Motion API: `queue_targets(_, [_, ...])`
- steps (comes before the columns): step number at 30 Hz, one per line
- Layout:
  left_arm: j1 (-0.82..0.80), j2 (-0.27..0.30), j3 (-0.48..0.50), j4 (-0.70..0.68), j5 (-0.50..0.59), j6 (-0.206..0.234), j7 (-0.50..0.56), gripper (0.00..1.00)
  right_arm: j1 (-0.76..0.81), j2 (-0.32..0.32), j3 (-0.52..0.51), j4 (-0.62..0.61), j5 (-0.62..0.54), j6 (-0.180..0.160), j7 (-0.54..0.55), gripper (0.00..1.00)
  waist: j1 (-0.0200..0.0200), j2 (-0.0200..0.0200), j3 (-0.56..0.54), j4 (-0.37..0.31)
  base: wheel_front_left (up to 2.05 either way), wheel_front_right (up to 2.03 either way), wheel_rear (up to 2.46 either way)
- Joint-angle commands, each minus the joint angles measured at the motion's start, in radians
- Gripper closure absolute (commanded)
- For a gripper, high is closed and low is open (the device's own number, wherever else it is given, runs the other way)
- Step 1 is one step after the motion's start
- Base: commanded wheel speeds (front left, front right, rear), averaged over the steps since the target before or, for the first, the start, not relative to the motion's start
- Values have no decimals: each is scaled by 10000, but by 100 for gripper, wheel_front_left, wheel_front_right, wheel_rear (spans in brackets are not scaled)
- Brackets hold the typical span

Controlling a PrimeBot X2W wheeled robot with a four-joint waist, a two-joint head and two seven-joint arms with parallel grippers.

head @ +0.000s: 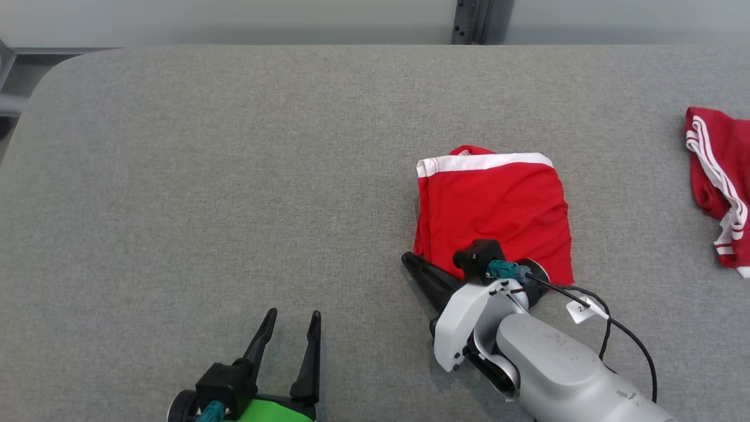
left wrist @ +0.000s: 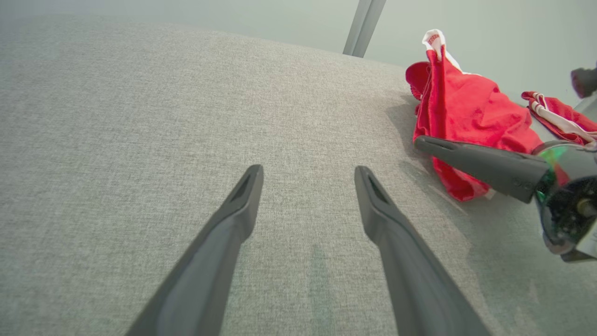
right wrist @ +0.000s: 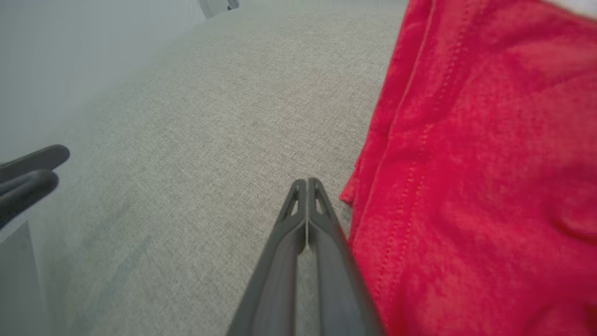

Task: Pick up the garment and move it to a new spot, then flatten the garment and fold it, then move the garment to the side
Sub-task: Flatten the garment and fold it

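Left gripper [head: 293, 315], spread, waits at six o'clock; right gripper [head: 408, 259], pressed together, should push the garment [head: 492, 205] low toward three o'clock.

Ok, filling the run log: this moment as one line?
left gripper jaws open | right gripper jaws shut, beside folded red fabric garment
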Motion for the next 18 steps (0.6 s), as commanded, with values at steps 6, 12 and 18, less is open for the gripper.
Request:
queue_targets(6, [541, 11, 691, -314, 84, 32, -28, 0, 565, -437, -1233, -1453, -483, 0, -189, 77, 0, 0, -840, -767, 0, 0, 0])
queue_targets(12, [1207, 33, 1457, -635, 218, -72, -28, 0, 2724, -1341, -4012, -4184, -2081, 0, -178, 0, 0, 0, -1623, -1281, 0, 0, 0])
queue_targets(18, [1708, 36, 2277, -909, 449, -199, -28, 0, 5469, -1452, -7463, -6705, -3209, 0, -179, 0, 0, 0, -2134, -1384, 0, 0, 0])
